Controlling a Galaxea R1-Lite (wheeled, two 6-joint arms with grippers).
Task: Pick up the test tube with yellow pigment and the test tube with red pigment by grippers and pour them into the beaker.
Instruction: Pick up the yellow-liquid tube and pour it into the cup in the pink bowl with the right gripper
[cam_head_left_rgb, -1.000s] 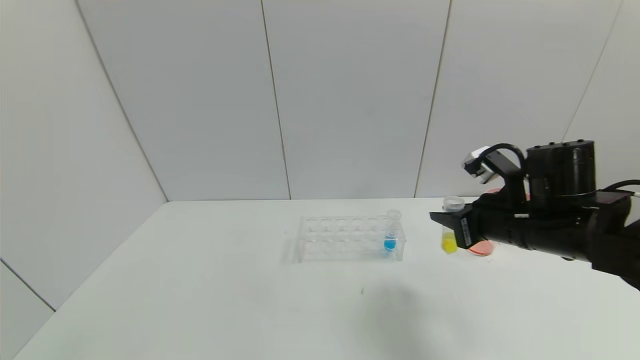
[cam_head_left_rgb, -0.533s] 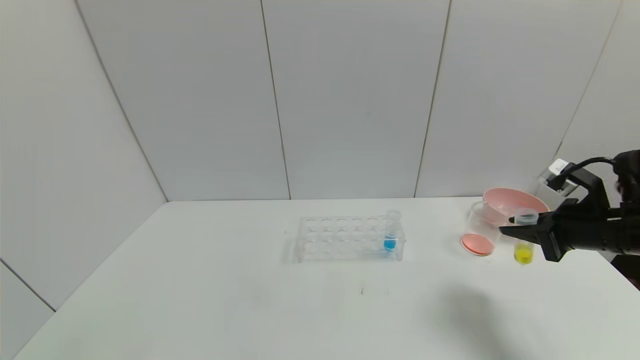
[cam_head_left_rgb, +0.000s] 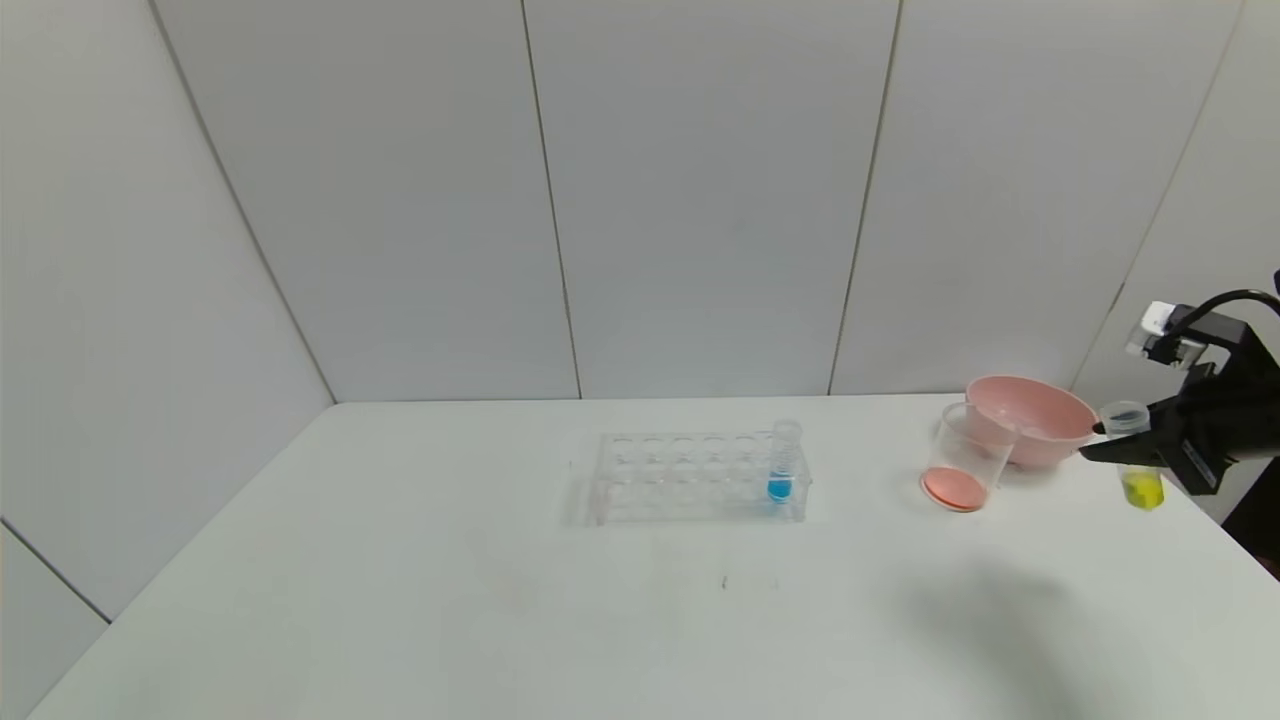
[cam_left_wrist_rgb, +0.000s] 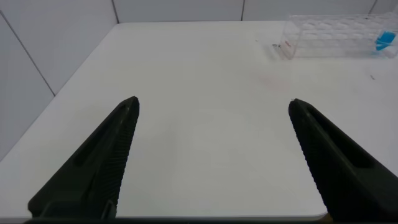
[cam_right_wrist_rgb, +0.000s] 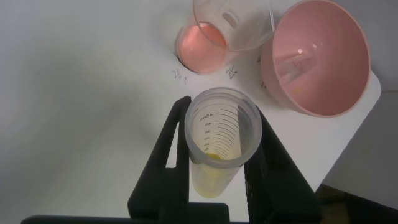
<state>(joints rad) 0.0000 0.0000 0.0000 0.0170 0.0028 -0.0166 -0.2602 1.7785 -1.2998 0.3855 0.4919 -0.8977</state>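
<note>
My right gripper (cam_head_left_rgb: 1122, 447) is shut on the test tube with yellow pigment (cam_head_left_rgb: 1141, 486) and holds it upright above the table's right edge, to the right of the pink bowl. The right wrist view looks down into the tube (cam_right_wrist_rgb: 219, 134) between my right gripper's (cam_right_wrist_rgb: 221, 111) fingers. The beaker (cam_head_left_rgb: 967, 455) stands left of the bowl with orange-red liquid in its bottom; it also shows in the right wrist view (cam_right_wrist_rgb: 214, 37). No tube with red pigment shows. My left gripper (cam_left_wrist_rgb: 212, 104) is open and empty over bare table, out of the head view.
The pink bowl (cam_head_left_rgb: 1040, 425) stands behind the beaker; a clear tube (cam_right_wrist_rgb: 297, 63) lies in it. A clear rack (cam_head_left_rgb: 690, 478) at mid-table holds a blue-liquid tube (cam_head_left_rgb: 783, 465). The table's right edge (cam_right_wrist_rgb: 348, 152) is close under the held tube.
My right gripper has carried the yellow tube to the right, from left of the beaker, past the beaker and bowl, to the table's right edge.
</note>
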